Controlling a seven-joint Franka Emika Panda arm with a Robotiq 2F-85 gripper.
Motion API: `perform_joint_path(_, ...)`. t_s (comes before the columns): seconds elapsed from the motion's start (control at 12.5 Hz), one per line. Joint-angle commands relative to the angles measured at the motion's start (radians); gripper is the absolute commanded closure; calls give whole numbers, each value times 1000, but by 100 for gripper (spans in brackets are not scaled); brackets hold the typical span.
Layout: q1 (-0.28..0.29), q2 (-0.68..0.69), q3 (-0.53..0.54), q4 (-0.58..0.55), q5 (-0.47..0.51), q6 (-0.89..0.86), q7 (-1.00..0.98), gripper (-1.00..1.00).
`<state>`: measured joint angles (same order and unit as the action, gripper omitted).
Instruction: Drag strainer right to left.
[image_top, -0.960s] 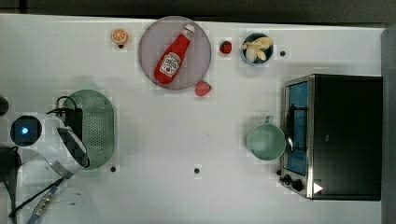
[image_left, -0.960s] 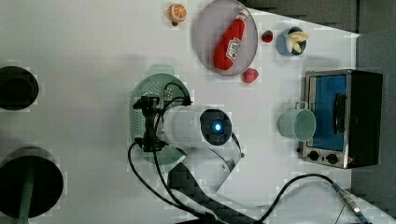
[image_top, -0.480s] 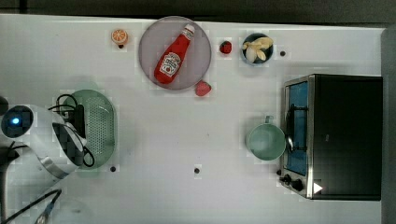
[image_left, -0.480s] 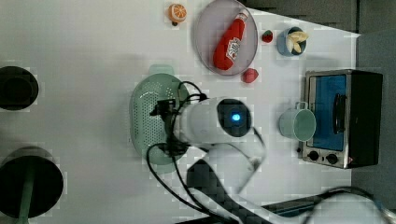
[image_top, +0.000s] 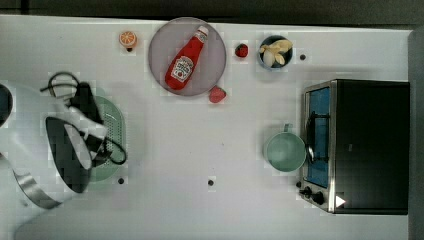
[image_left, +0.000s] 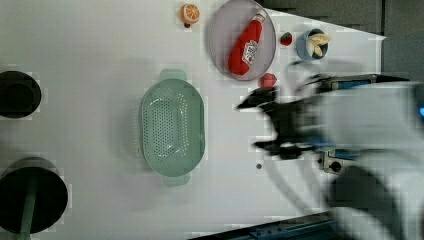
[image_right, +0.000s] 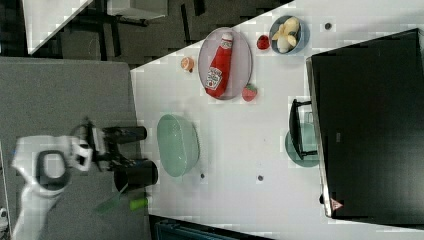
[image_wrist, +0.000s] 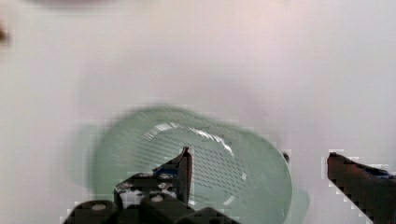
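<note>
The strainer (image_left: 172, 127) is a pale mint-green oblong colander with a dotted base. It lies flat on the white table, left of centre in the left view, with nothing holding it. In the top view the strainer (image_top: 115, 131) sits near the top view's left edge, half covered by my arm. My gripper (image_wrist: 259, 161) hangs open above the strainer (image_wrist: 219, 163), one finger (image_wrist: 184, 163) over the basin and the other off past its rim. In the left view the gripper (image_left: 256, 124) is blurred and appears to the right of the strainer. The right view shows the strainer (image_right: 177, 145) by the table's edge.
A grey plate (image_top: 210, 42) holds a ketchup bottle (image_top: 186, 59). Around it lie an orange slice (image_top: 128, 38), two strawberries (image_top: 217, 94) and a bowl of banana pieces (image_top: 274, 51). A mint cup (image_top: 285, 151) stands beside a toaster oven (image_top: 357, 145) on the top view's right.
My arm has lifted away from the strainer and now looms larger in the top view. In the left view it has swung right, uncovering the strainer, which stays in place.
</note>
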<state>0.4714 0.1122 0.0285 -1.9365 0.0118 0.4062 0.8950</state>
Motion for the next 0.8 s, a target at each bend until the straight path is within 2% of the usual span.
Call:
perform_joint_path(0.08, -81, -138, -126, 2, -14, -94, -291, -100)
perform_joint_path(0.24, -101, -210, -221, 4, -15, -150, -469, -100)
perform_joint_path(0.56, -120, -309, -398, 4, -45, -223, -632, -100)
perform_joint_path(0.8, -120, -343, -453, 4, -95, -249, -795, -100)
